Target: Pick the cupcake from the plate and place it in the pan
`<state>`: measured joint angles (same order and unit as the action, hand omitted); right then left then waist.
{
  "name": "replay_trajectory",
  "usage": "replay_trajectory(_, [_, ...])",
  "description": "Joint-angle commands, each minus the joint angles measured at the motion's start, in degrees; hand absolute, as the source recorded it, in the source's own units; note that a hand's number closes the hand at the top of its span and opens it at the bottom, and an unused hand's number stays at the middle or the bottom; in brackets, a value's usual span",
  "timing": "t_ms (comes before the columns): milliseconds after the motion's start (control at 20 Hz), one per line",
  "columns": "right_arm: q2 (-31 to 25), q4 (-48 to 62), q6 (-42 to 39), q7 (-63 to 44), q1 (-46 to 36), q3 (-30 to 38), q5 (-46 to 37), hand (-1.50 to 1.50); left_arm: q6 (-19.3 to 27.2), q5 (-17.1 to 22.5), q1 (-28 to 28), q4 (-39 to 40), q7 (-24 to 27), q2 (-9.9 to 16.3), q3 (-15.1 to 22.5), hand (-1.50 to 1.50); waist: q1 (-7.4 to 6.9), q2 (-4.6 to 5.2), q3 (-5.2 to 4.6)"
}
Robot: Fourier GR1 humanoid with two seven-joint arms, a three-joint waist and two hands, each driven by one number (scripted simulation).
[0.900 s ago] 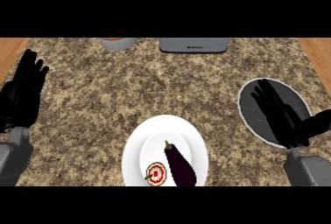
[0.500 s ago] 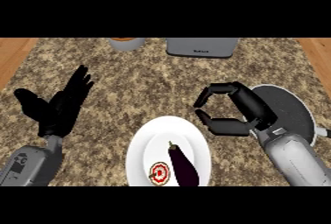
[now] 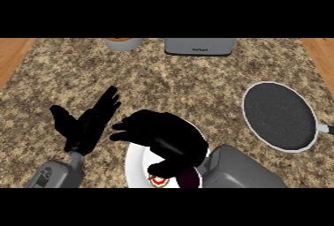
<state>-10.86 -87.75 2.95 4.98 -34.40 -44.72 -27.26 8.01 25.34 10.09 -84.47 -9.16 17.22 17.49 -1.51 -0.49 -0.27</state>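
Black, the right hand [image 3: 166, 137] hung curled over the plate [image 3: 135, 164], partly hiding the cupcake [image 3: 157, 179], apparently holding nothing; the left hand [image 3: 85, 123] was open.

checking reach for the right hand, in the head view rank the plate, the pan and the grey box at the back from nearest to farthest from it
1. Plate: directly under the right hand, low centre.
2. Pan: to that hand's right, apart from it.
3. Grey box: at the counter's back edge, top centre, farthest.
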Motion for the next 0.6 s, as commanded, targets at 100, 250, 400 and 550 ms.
replay_trajectory(100, [0.50,3.52,-11.51,-17.69,-7.86,-12.85,-15.09,-1.50,-0.66,-0.02,-0.99,-1.55,-0.40,0.27,0.58,0.00,0.67,-1.01,-0.14])
replay_trajectory(250, [0.93,4.67,-21.10,-25.09,-12.25,-18.32,-20.19,-1.50,-0.90,0.11,-1.91,0.44,0.26,-0.13,0.47,0.00,1.21,-1.15,-0.27])
replay_trajectory(400, [8.11,5.67,-30.37,-36.46,-12.45,-22.49,-21.73,-1.50,-0.41,0.06,-1.96,-0.50,0.41,-0.39,0.18,0.00,1.58,-0.99,-0.09])
replay_trajectory(550, [10.60,4.83,-40.28,-44.54,-12.20,-25.21,-19.67,-1.50,-0.24,-0.56,-2.98,-1.76,1.17,-0.77,0.77,0.00,1.17,-0.65,0.04])
